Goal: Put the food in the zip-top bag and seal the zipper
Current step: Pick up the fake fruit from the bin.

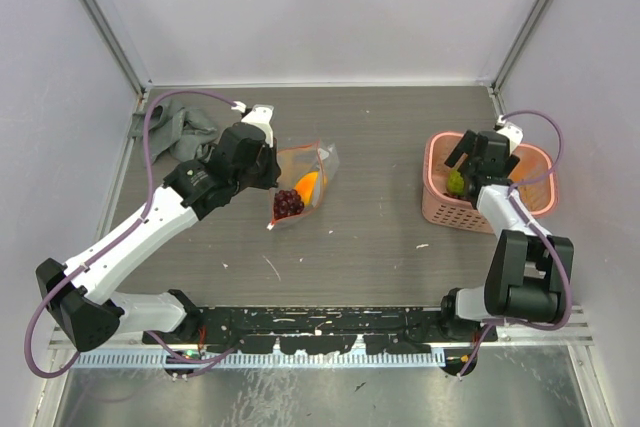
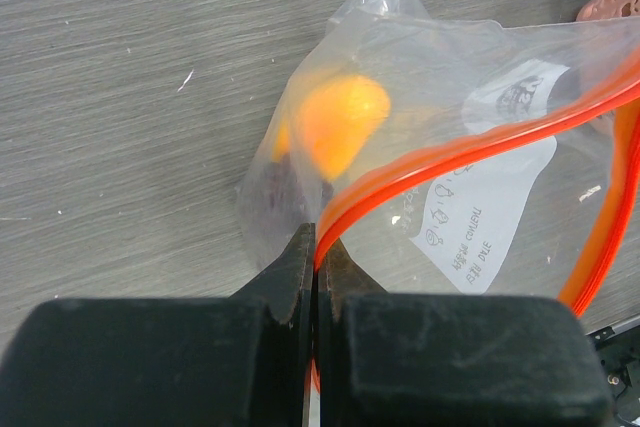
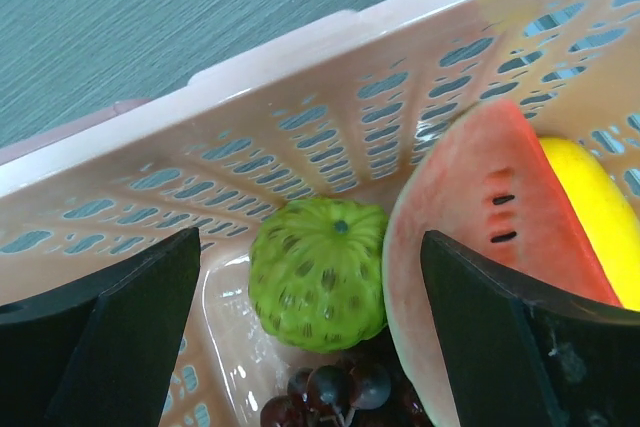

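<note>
- Nearest the arm bases, the low end of the zip-top bag [image 1: 300,182] lies on the worktop [image 1: 380,247] left of centre. A dark bunch of grapes [image 1: 288,203] sits at that end, with an orange piece [image 2: 340,127] just above it inside.
- The bag's long axis runs roughly from near to far, leaning a little to the right.
- The left hand [image 2: 315,247] is on the bag's left side, fingers pressed together and pinching the zipper [image 2: 480,142] strip. From the pinch the red-orange strip climbs away to the right and loops back down, so I judge the mouth to be open.
- Well apart to the right is the pink lattice basket [image 1: 440,209], with the right hand [image 3: 308,247] hanging over its left end, fingers spread and holding nothing.
- Between those spread fingers, straight below, sits the bumpy green fruit [image 3: 318,272], stem end up. This is what the coming move turns on, I reckon: the hand need only drop onto it.
- The watermelon slice [image 3: 470,217] crowds the fruit's right side, close to the right finger, with a yellow piece [image 3: 590,217] behind it. A second grape bunch [image 3: 335,392] sits just below.
- The right arm is plainly the nearer one to the basket; the bag's mouth then lies to its left across bare worktop.
- Farthest off, a grey cloth [image 1: 175,125] lies crumpled in the back left corner.
</note>
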Controlling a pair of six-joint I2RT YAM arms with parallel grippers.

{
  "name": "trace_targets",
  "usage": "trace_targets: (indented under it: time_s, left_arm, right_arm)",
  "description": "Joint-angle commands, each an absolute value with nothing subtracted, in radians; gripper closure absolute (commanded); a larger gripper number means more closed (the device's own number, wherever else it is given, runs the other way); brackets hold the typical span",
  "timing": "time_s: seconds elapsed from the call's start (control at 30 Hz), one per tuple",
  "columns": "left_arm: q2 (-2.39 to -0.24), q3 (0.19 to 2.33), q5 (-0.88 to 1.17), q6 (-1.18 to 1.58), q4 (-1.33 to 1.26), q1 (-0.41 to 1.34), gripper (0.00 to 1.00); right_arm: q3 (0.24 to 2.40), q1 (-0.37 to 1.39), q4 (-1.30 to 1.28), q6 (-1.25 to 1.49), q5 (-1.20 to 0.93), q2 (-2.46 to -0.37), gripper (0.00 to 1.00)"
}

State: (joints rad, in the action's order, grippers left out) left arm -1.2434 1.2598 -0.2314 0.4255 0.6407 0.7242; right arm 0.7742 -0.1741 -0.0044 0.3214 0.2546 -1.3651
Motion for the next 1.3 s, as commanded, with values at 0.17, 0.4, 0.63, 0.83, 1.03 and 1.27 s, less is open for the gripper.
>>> trace_targets:
  time_s: [0.17, 0.4, 0.63, 0.83, 1.03, 1.27]
  left_arm:
    - [-1.235, 1.269, -0.224, 0.408, 0.599, 0.72, 1.0]
    - [-1.234, 1.268, -0.224, 0.408, 0.598, 0.719, 1.0]
    - [-1.235, 1.268, -0.221, 0.409, 0.597, 0.72, 1.0]
    - [-1.233, 1.266, -0.222, 0.408, 0.595, 0.721, 1.0]
    - [-1.233, 1.267, -0.218, 0.408, 0.595, 0.72, 1.0]
    - [-1.238, 1.267, -0.206, 0.41, 0.591, 0.719, 1.0]
  right_arm:
    - [0.758, -0.189, -0.022, 0.315, 0.165, -1.448, 0.04]
    - [0.787, -0.19, -0.055, 0.316, 0.121, -1.5, 0.05]
    - [0.798, -0.189, -0.086, 0.315, 0.116, -1.519, 0.08]
    - [0.809, -0.189, -0.114, 0.318, 0.118, -1.464, 0.33]
    - [0.817, -0.189, -0.162, 0.325, 0.144, -1.381, 0.43]
    - [0.826, -0.189, -0.222, 0.332, 0.165, -1.255, 0.44]
